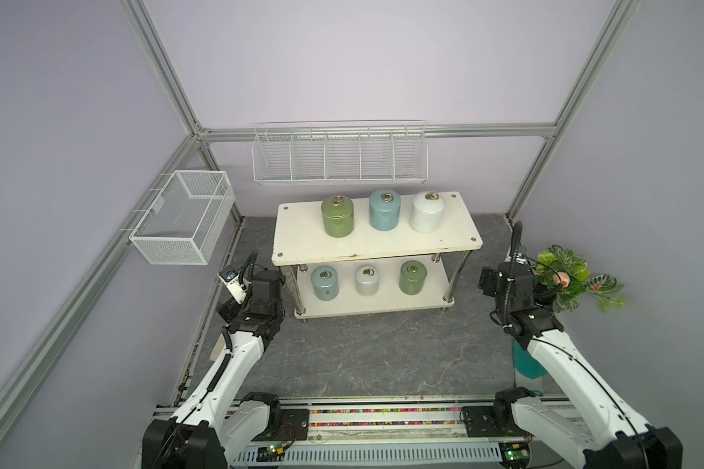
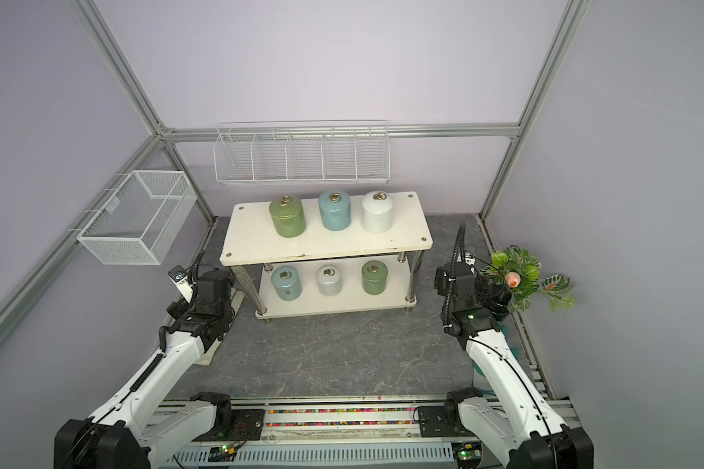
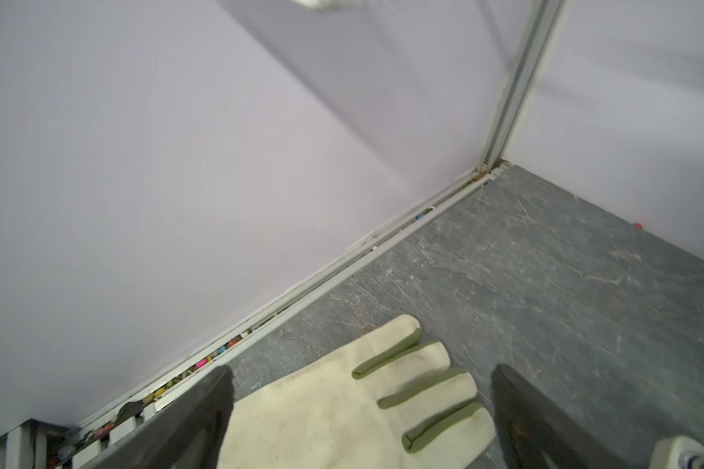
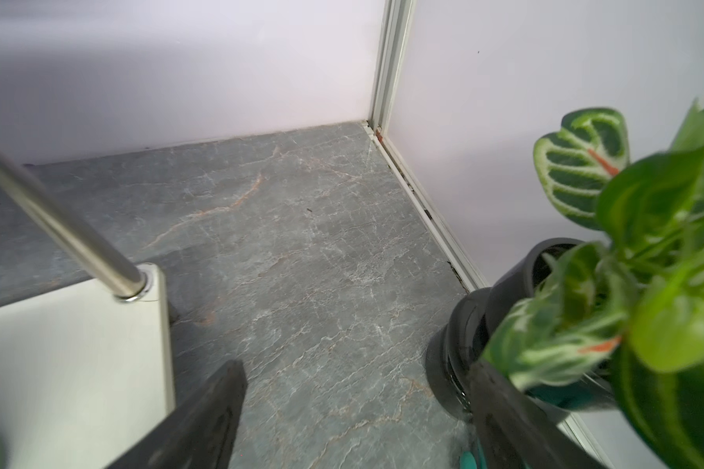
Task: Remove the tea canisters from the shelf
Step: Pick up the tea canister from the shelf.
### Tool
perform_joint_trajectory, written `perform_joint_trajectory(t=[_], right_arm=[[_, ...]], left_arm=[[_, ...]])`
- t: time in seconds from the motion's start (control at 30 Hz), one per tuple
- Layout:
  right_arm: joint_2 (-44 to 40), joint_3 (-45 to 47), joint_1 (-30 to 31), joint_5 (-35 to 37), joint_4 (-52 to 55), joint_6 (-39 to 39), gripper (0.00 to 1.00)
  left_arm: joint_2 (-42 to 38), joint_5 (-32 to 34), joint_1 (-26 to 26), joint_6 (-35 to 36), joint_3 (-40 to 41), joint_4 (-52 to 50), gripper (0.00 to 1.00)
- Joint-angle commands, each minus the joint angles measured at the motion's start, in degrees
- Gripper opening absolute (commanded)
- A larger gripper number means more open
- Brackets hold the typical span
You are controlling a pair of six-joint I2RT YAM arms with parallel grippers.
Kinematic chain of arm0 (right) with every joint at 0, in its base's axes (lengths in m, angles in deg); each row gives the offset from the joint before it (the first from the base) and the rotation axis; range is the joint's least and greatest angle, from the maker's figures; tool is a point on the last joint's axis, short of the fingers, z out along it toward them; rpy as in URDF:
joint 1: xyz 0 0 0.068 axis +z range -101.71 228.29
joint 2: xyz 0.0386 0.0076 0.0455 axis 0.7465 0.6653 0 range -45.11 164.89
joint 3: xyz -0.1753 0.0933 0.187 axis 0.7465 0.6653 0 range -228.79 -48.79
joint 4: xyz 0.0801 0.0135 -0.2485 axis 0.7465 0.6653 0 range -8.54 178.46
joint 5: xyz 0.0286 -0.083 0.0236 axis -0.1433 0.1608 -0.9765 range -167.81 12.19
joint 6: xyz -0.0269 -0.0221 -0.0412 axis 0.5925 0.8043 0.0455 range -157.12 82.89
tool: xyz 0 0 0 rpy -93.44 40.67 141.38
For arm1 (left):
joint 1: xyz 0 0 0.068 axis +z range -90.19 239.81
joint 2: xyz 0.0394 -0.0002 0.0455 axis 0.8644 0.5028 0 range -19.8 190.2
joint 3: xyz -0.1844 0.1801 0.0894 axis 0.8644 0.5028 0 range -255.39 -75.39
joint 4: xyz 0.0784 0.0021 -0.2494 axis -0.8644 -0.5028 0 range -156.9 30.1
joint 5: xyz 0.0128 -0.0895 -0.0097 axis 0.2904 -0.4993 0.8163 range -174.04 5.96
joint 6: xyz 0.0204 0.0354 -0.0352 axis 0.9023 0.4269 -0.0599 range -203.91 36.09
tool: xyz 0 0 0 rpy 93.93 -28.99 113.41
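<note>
Glossy ceramic: all six canisters (image 1: 337,217) sit on the shelf (image 1: 301,239), three per tier, none lifted yet. My left gripper (image 3: 360,371) and right gripper (image 4: 358,365) hang either side, jaws apart and empty. I'm at the very start, I judge, and next I reach one arm in to a canister.

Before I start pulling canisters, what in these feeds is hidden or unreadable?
Lower tier behind the three tea canisters: in both top views the upper board of the shelf covers it.
Glove: its cuff is cut off by the left wrist view's edge, and in both top views the left arm hides most of it.
Teal object: mostly under the right arm in both top views, so unidentifiable.
</note>
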Motion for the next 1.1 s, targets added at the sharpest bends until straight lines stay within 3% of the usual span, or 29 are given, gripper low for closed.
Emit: perform_joint_trajectory(t=[0.0,0.23,0.67,1.07], right_arm=[[-2.2,-2.0,1.3,0.6,8.1,-2.0,0.89],[-3.9,-2.7,9.9,0.4,15.0,-4.6,0.89],[-7.7,-3.1,30.2,4.6,21.0,-9.1,0.89],[-3.3,-10.3,47.2,-1.3,15.9,5.3,0.89]], left_arm=[[-0.9,4.9,-0.3,-8.2,-3.3,-10.3,1.0],[-1.8,7.1,-0.3,-11.8,-9.8,-20.0,1.0],[-6.1,1.8,-0.3,-8.7,-18.2,-25.9,1.0],[-10.2,-6.5,-0.3,-0.8,-28.4,-30.8,1.0]])
